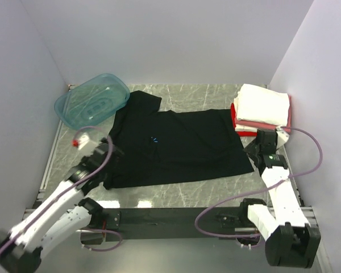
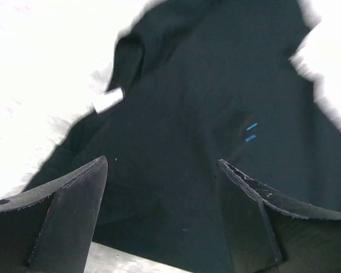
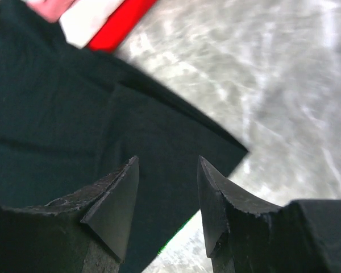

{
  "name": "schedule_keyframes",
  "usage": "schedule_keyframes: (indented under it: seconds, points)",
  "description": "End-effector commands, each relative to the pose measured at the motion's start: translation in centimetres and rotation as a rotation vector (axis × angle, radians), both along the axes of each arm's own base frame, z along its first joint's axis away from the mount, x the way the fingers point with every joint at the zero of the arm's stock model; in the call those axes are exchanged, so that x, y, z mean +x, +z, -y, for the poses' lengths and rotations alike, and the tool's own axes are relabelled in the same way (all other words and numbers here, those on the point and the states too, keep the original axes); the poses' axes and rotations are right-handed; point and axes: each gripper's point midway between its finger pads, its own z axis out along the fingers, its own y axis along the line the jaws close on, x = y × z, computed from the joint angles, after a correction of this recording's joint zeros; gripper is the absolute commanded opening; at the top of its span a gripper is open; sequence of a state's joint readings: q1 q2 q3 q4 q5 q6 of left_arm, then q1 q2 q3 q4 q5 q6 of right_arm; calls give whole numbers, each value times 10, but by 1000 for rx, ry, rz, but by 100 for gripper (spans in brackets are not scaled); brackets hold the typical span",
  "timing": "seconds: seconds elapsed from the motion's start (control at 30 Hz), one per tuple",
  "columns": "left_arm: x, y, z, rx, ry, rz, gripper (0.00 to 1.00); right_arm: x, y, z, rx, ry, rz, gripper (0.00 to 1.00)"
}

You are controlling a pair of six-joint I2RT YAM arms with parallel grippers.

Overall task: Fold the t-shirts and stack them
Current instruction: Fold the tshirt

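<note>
Catches the left gripper [image 2: 162,161] poised over the near-left edge of the black t-shirt [image 1: 182,148], fingers spread wide and gripping nothing. Finds the right gripper [image 3: 167,159] over the same shirt's near-right corner, jaws parted less widely, likewise empty, with the hem's corner just ahead of the fingertips. Can tell that neither gripper touches the cloth. Shows the black t-shirt itself lying unfolded and mostly flat on the marble table [image 1: 182,196], one sleeve reaching toward the far left. Picks out a small blue starburst mark [image 1: 154,140] on its chest, left of centre. Spots a small red-and-white part on the left gripper's own wrist, just left of the shirt. Places a stack of folded shirts at the black shirt's far-right corner: white t-shirt [image 1: 264,105] on top, pink t-shirt [image 1: 256,123] beneath it, red t-shirt [image 1: 241,131] at the bottom. Sets a translucent teal tub [image 1: 91,102] at the black shirt's far-left corner, its rim next to the sleeve.
</note>
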State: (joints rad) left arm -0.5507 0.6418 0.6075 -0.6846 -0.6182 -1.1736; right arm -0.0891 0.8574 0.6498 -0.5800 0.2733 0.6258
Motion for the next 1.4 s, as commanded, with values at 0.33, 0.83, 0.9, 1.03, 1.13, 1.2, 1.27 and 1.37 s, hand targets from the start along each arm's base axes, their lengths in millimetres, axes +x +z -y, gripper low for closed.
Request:
schedule_keyframes:
  seconds: [0.33, 0.83, 0.9, 1.03, 1.13, 1.2, 1.27, 1.37]
  points:
    - [44, -45, 115, 65, -303, -68, 84, 67, -59, -54, -59, 228, -198, 53]
    - [17, -116, 120, 66, -378, -202, 87, 108, -63, -48, -122, 206, -262, 53]
    - [13, -121, 116, 66, -372, -213, 87, 109, -65, -47, -123, 198, -272, 53]
    - [8, -127, 110, 78, -367, -227, 88, 106, -74, -45, -126, 182, -310, 53]
    - [5, -129, 107, 82, -362, -232, 88, 100, -78, -43, -131, 172, -321, 53]
    - [4, -129, 105, 82, -358, -229, 89, 98, -80, -41, -132, 163, -326, 52]
    - [3, -128, 102, 83, -353, -226, 89, 97, -83, -42, -130, 161, -332, 50]
    - [1, -127, 99, 91, -348, -228, 89, 98, -87, -41, -133, 160, -343, 39]
